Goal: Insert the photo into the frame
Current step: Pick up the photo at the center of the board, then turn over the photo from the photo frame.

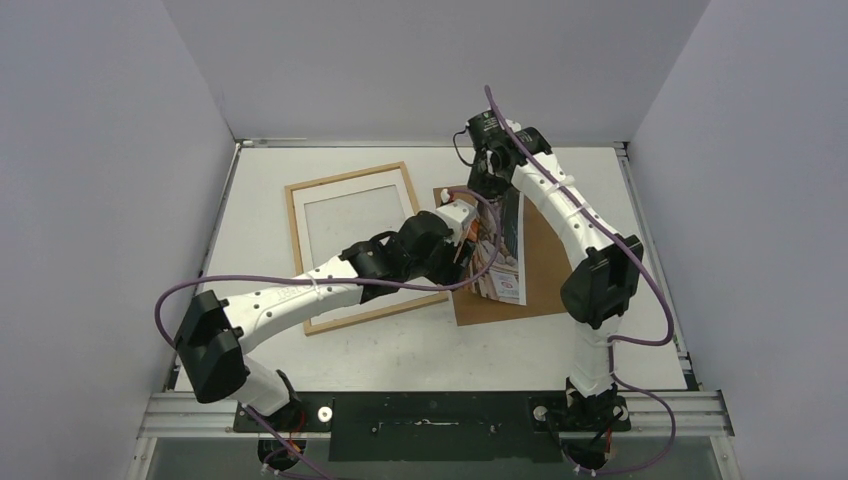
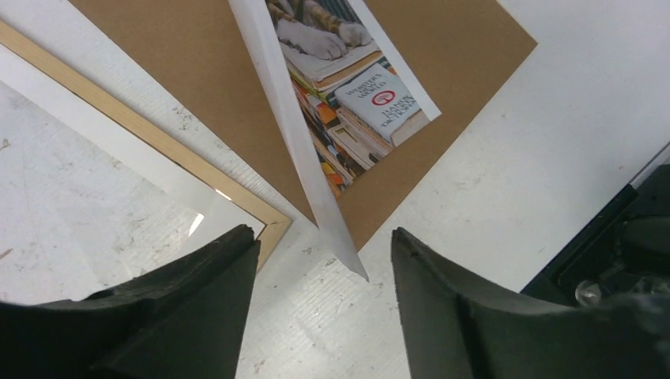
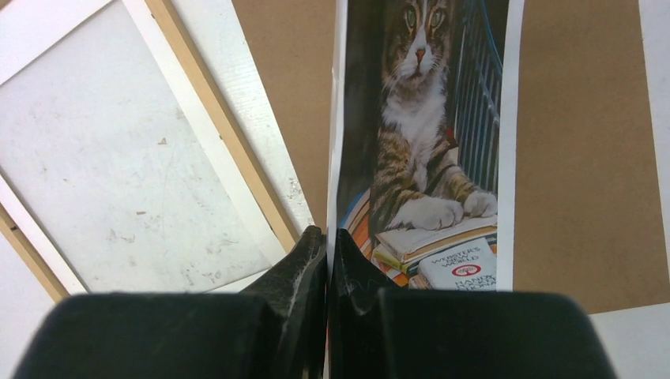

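Note:
The photo [image 1: 500, 255], a tabby cat on stacked books with a white border, stands tilted on one edge over the brown backing board. My right gripper [image 1: 490, 195] is shut on the photo's raised left edge, which shows in the right wrist view [image 3: 328, 237] with the print [image 3: 427, 134] beyond it. My left gripper [image 1: 468, 228] is open; in the left wrist view [image 2: 324, 245] the photo's [image 2: 355, 87] lower corner hangs between the fingers without touching them. The light-wood frame [image 1: 295, 240] lies flat to the left, under my left arm; it also shows in the wrist views [image 2: 261, 217] [image 3: 213, 134].
The brown backing board [image 1: 545, 270] lies flat right of the frame, partly under the photo; it also shows in the wrist views [image 2: 197, 63] [image 3: 585, 158]. Grey walls close in the table on three sides. A purple cable [image 1: 250, 285] loops over the left arm.

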Tool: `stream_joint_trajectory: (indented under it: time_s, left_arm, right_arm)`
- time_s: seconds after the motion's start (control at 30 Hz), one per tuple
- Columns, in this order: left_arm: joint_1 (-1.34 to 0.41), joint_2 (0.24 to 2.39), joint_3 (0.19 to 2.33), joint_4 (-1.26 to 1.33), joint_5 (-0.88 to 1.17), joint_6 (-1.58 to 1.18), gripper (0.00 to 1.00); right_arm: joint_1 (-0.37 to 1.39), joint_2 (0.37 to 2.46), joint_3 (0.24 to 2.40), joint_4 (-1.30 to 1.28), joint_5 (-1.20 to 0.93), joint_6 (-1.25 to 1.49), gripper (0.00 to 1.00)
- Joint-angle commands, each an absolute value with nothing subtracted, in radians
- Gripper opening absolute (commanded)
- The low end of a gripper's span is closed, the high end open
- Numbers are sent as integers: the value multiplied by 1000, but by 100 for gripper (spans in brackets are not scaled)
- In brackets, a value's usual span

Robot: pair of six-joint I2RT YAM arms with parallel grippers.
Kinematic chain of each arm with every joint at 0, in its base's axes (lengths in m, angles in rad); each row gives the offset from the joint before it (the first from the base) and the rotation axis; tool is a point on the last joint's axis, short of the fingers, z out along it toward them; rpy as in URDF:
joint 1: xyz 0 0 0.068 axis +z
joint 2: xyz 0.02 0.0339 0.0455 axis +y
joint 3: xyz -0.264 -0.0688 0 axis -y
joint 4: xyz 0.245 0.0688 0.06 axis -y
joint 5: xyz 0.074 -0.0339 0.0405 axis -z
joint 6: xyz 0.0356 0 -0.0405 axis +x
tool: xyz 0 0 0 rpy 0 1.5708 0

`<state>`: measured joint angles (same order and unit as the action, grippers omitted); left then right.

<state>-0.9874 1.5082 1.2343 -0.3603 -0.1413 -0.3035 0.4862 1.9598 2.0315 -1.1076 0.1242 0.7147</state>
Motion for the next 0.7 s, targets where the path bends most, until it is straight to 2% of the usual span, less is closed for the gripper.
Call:
stream_joint_trajectory:
  time_s: [0.0,0.1,0.2,0.37,0.67]
  left_arm:
    - [-989,1406,1232,-275,-90,-306,66]
    - [-987,1342,1207,-246,-76,-295,80]
    - [-967,1276,1197,-234,-48,-284,85]
    - [-892,1184,1228,-294,-70,-257,89]
    - [-438,1210,1313,-548,-156,-398,89]
  right_arm:
    - [484,1886,2120,-1142,162,694,0]
    - [455,1860,2141,-1145,121,677,0]
    - [412,1846,2156,-1130,38,647,0]
    - [382,1880,2235,-1122,-129,563,0]
    - [458,1970,2391,-1112,-427,534,0]
